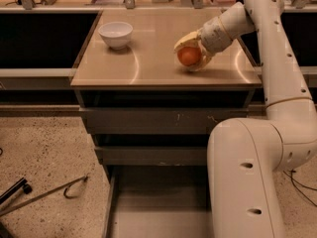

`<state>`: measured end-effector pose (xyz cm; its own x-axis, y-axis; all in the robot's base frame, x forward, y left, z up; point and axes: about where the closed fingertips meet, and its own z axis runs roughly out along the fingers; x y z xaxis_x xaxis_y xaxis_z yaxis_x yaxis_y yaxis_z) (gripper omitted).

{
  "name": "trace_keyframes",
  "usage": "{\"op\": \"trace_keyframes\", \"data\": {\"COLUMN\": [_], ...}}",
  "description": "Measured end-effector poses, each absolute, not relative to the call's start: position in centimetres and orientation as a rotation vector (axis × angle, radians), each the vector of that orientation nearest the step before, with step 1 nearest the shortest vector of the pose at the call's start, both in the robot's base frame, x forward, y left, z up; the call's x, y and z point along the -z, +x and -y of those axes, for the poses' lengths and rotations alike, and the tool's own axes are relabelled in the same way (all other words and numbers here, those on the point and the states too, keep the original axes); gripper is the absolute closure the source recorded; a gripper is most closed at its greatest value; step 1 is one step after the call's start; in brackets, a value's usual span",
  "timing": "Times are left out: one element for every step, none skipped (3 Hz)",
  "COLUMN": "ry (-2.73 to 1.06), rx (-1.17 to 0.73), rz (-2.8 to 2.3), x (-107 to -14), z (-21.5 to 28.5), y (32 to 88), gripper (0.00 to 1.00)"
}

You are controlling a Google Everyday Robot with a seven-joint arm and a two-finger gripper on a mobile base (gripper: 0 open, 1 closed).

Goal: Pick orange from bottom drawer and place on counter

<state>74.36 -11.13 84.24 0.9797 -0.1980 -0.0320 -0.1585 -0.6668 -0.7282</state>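
Note:
The orange (189, 56) is at the right side of the tan counter (148, 58), resting on its surface or just above it. My gripper (192, 53) reaches in from the right and its pale fingers (185, 38) are opening around the orange from above and below. The bottom drawer (148, 212) is pulled open below the cabinet. Its grey floor shows nothing on it, and my arm's lower link hides its right part.
A white bowl (116, 33) stands at the counter's back left. Two shut grey drawers (148, 120) sit above the open one. Dark shelving units (39, 38) flank the cabinet. A black tool and a metal rod (44, 195) lie on the speckled floor at left.

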Motion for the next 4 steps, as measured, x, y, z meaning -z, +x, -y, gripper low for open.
{"op": "trace_keyframes", "data": {"ry": [-2.313, -2.312, -2.312, -2.312], "rx": [0.063, 0.063, 0.063, 0.064], "rz": [-0.247, -0.248, -0.248, -0.248], "x": [-84.24, -84.24, -84.27, -84.33], "z": [11.13, 11.12, 11.12, 11.11], "y": [74.36, 74.37, 74.37, 74.36], "gripper": [0.11, 0.0, 0.0, 0.0]}}
